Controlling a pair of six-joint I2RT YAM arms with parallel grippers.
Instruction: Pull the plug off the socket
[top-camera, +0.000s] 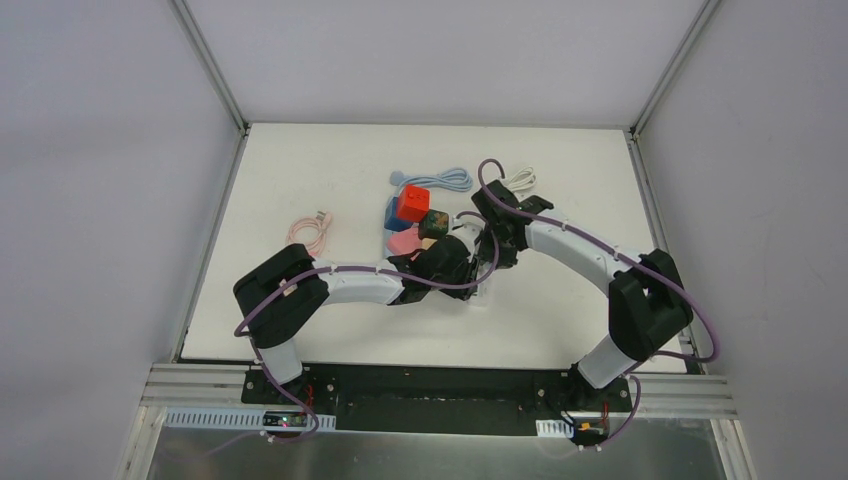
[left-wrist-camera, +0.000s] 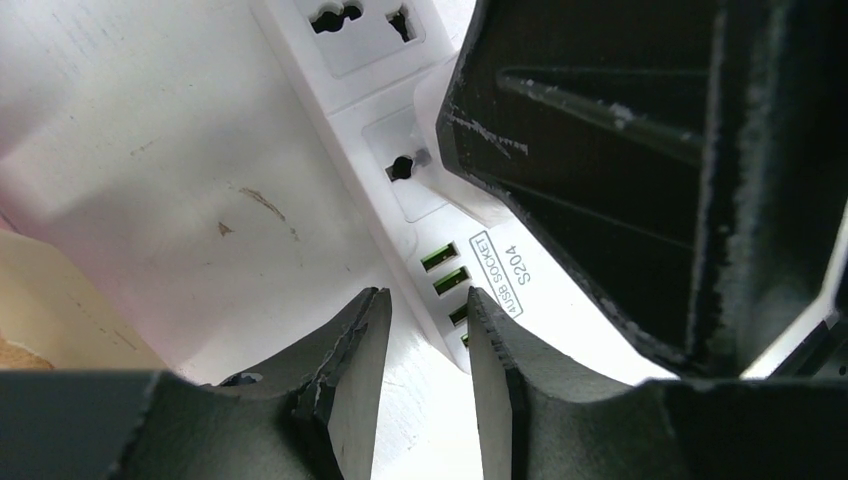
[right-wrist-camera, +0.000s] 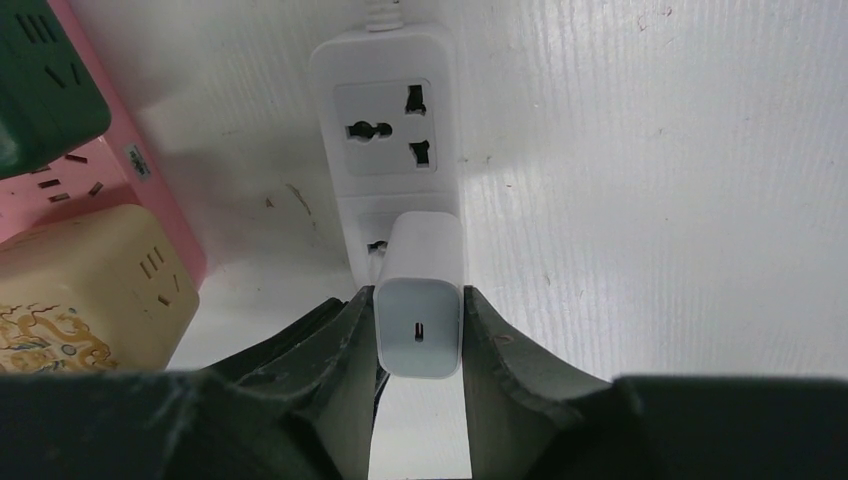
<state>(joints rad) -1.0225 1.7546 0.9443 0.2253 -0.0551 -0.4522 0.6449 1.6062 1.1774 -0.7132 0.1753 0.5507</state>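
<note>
A white power strip (right-wrist-camera: 385, 60) lies on the table with one free socket (right-wrist-camera: 385, 125) at its far end. A white plug (right-wrist-camera: 420, 320), a square charger block, stands in the second socket. My right gripper (right-wrist-camera: 417, 293) is shut on it, one finger on each side. My left gripper (left-wrist-camera: 428, 300) is open at the strip's USB end (left-wrist-camera: 445, 270). One of its fingers is over the strip's top and the other is beside the long edge. From above, both grippers (top-camera: 462, 270) (top-camera: 490, 262) meet mid-table and hide the plug.
Pink (right-wrist-camera: 110, 170), green (right-wrist-camera: 40, 80) and cream (right-wrist-camera: 90, 280) socket blocks crowd the strip's left side. Red (top-camera: 412, 203) and blue (top-camera: 395, 217) cubes sit behind them. Coiled cables lie around: pink (top-camera: 312, 230), light blue (top-camera: 440, 180), white (top-camera: 520, 182).
</note>
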